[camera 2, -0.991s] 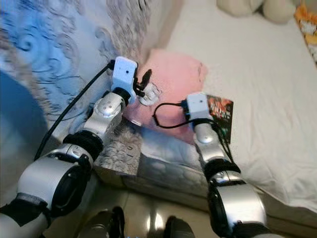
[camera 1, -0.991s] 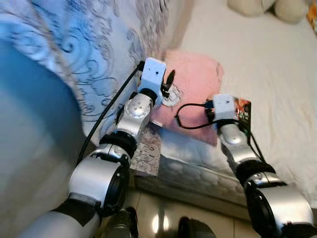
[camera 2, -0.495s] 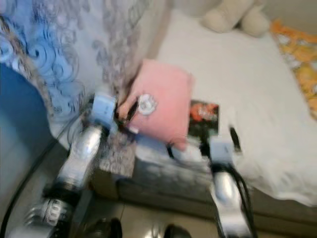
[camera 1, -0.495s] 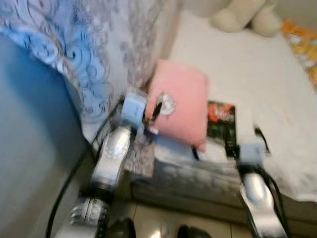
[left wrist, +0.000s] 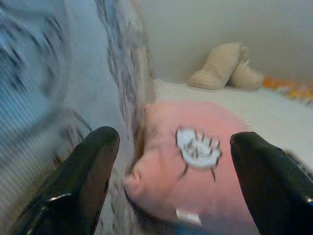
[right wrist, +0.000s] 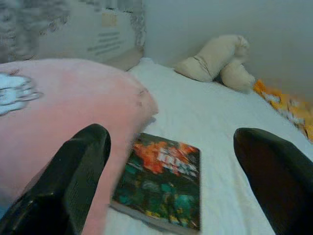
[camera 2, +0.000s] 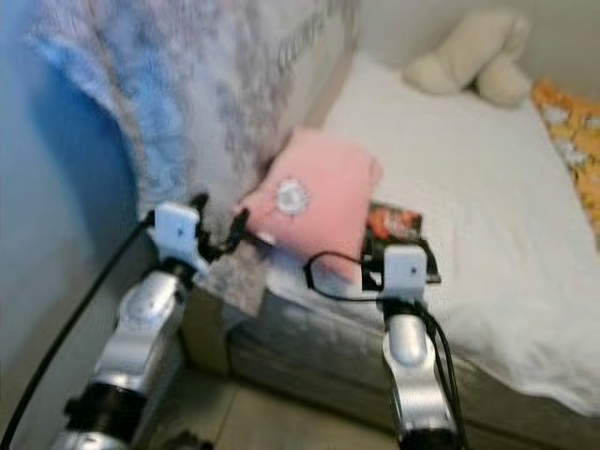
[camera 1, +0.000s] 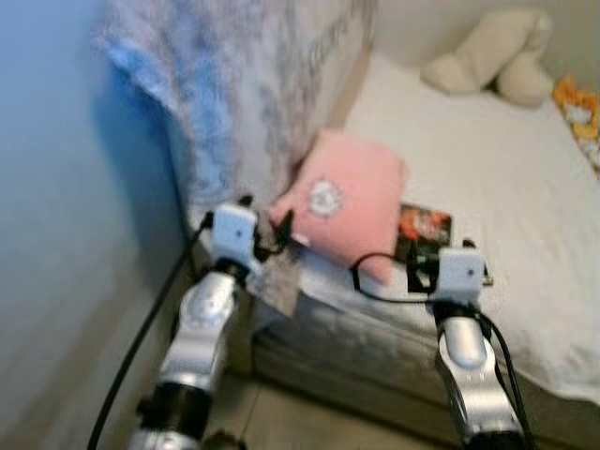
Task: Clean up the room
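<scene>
A pink pillow [camera 1: 352,202] with a white patch lies at the near corner of the bed, against the patterned drape. A dark book [camera 1: 427,230] with an orange-and-green cover lies flat on the sheet, touching the pillow's right side. My left gripper [left wrist: 174,137] is open, level with the pillow's near end and a little short of it, holding nothing. My right gripper [right wrist: 172,137] is also open, low over the bed edge just short of the book [right wrist: 164,181], with nothing between its fingers.
A beige plush toy [camera 1: 487,61] sits at the far end of the white bed sheet [camera 1: 506,178]. An orange patterned cloth [camera 2: 572,141] lies at the far right. A blue-grey patterned drape [camera 1: 216,103] hangs at the left. The mattress side [camera 1: 375,347] faces me.
The camera has drawn back and risen, so more of the bed shows. The left gripper has pulled back from the pillow toward the bed edge, and the right has risen a little near the book, both still empty.
</scene>
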Motion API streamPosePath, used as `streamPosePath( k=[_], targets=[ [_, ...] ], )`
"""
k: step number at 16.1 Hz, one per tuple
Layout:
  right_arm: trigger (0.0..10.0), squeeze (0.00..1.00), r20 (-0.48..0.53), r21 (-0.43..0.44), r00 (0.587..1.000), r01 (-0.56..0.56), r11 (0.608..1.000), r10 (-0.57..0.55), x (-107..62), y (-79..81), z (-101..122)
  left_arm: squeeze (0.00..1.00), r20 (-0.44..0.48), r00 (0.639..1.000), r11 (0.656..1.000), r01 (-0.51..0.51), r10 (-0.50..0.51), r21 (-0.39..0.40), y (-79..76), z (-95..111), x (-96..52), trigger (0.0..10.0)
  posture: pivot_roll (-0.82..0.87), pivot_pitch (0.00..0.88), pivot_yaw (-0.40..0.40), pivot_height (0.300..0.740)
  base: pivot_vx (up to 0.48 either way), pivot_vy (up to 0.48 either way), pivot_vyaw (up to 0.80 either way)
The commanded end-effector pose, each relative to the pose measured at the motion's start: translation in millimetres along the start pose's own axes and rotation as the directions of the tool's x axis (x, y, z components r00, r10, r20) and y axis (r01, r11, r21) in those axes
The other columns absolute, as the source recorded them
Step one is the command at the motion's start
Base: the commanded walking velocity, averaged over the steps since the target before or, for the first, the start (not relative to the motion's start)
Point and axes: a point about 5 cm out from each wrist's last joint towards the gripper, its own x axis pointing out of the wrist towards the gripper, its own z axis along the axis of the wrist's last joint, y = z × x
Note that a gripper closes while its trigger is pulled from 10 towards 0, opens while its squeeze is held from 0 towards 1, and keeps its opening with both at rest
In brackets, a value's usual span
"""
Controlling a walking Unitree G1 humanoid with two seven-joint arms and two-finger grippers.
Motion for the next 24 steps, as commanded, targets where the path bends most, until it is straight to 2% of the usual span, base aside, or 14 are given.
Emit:
streamPosePath(
  k=[1, 3, 4, 6, 9, 11, 13, 16, 17, 20, 21, 22, 23, 24],
  targets=[
    [10.0, 1.0, -0.037, 0.007, 0.998, 0.045, 0.999, -0.044, -3.8, -12.4, -6.4, 0.0, -0.035, 0.999, 1.0, 0.0, 0.0, -0.009, -3.6, -4.8, 1.7, 10.0, 0.08, 0.0, -0.024, 0.74, 0.0, -0.42, 0.0],
    [10.0, 1.0, -0.057, -0.002, 0.998, 0.022, 1.0, -0.022, -4.4, -11.7, -8.5, 0.0, -0.053, 0.999, 1.0, -0.01, 0.009, -0.011, -0.8, -4.7, 5.0, 10.0, 0.06, 0.0, -0.013, 0.74, 0.0, -0.42, 0.0],
    [10.0, 0.0, -0.039, -0.015, 0.999, -0.007, 1.0, 0.007, -2.9, -10.2, -5.1, 0.0, -0.052, 0.999, 1.0, 0.01, -0.01, -0.006, -5.2, -3.8, 8.9, 10.0, 0.05, 0.0, -0.009, 0.74, 0.0, -0.416, 0.0],
    [10.0, 0.0, -0.028, -0.025, 0.999, -0.023, 0.999, 0.023, -0.3, -11.3, 0.2, 0.0, -0.04, 0.999, 1.0, 0.029, -0.029, -0.009, -11.5, 1.0, 15.0, 10.0, 0.03, 0.0, -0.018, 0.74, 0.247, -0.409, 0.0],
    [10.0, 0.0, -0.069, -0.036, 0.996, -0.05, 0.998, 0.047, -1.8, -11.8, -7.1, 0.0, -0.094, 0.994, 0.993, -0.066, 0.057, -0.096, -13.2, -8.9, 16.2, 10.0, 0.04, 0.0, -0.034, 0.74, 0.256, -0.404, 0.0],
    [10.0, 0.0, -0.065, -0.037, 0.995, -0.077, 0.996, 0.074, 1.9, -6.3, -5.1, 0.0, -0.072, 0.997, 0.997, -0.04, 0.035, -0.065, -17.6, -6.3, 16.0, 10.0, 0.04, 0.0, -0.035, 0.74, 0.255, -0.405, 0.0],
    [10.0, 0.0, -0.056, 0.028, 0.995, -0.085, 0.996, 0.086, 4.6, -7.0, -1.8, 0.0, -0.062, 0.998, 0.998, -0.033, 0.03, -0.051, -16.7, -4.2, 17.3, 10.0, 0.04, 0.0, -0.032, 0.74, 0.257, -0.403, 0.0],
    [10.0, 0.0, -0.065, 0.09, 0.994, -0.08, 0.993, 0.086, 6.8, -7.6, -0.8, 0.0, -0.027, 1.0, 1.0, -0.013, 0.012, -0.01, -9.3, 4.7, 22.4, 10.0, 0.04, 0.0, -0.031, 0.74, 0.265, -0.398, 0.0],
    [10.0, 0.0, -0.073, 0.093, 0.993, -0.082, 0.992, 0.088, 8.5, -7.9, -1.4, 0.0, -0.018, 1.0, 1.0, -0.022, 0.021, -0.023, -3.3, 9.0, 26.7, 10.0, 0.03, 0.0, -0.037, 0.74, 0.266, -0.398, 0.0],
    [10.0, 0.0, -0.066, 0.07, 0.993, -0.094, 0.993, 0.099, 15.5, -11.9, 3.1, 0.0, 0.031, 0.997, 0.995, 0.071, -0.069, -0.075, -25.5, 15.6, 28.9, 10.0, 0.02, 0.0, -0.06, 0.74, 0.269, -0.395, 0.0],
    [10.0, 0.0, -0.061, 0.072, 0.993, -0.095, 0.993, 0.099, 17.7, -13.3, 5.3, 0.0, 0.036, 0.998, 0.993, 0.062, -0.059, -0.098, -25.5, 16.8, 30.7, 10.0, 0.02, 0.0, -0.063, 0.74, 0.266, -0.394, 0.0],
    [10.0, 0.0, -0.053, 0.124, 0.995, -0.08, 0.989, 0.088, 20.2, -14.4, 8.3, 0.0, 0.034, 0.998, 0.991, 0.055, -0.052, -0.122, -24.9, 16.7, 31.7, 10.0, 0.01, 0.0, -0.061, 0.74, 0.27, -0.394, 0.0],
    [10.0, 0.0, -0.079, 0.262, 0.996, -0.026, 0.965, 0.049, 22.0, -17.7, 7.3, 0.0, 0.026, 0.998, 0.99, 0.058, -0.055, -0.132, -24.6, 14.8, 31.0, 10.0, 0.01, 0.0, -0.061, 0.74, 0.27, -0.394, 0.0],
    [10.0, 0.0, -0.092, 0.315, 0.995, -0.008, 0.949, 0.039, 21.5, -18.9, 5.9, 0.0, 0.018, 0.998, 0.988, 0.062, -0.06, -0.142, -24.3, 13.3, 29.9, 10.0, 0.02, 0.0, -0.059, 0.74, 0.27, -0.394, 0.0]
  ],
)
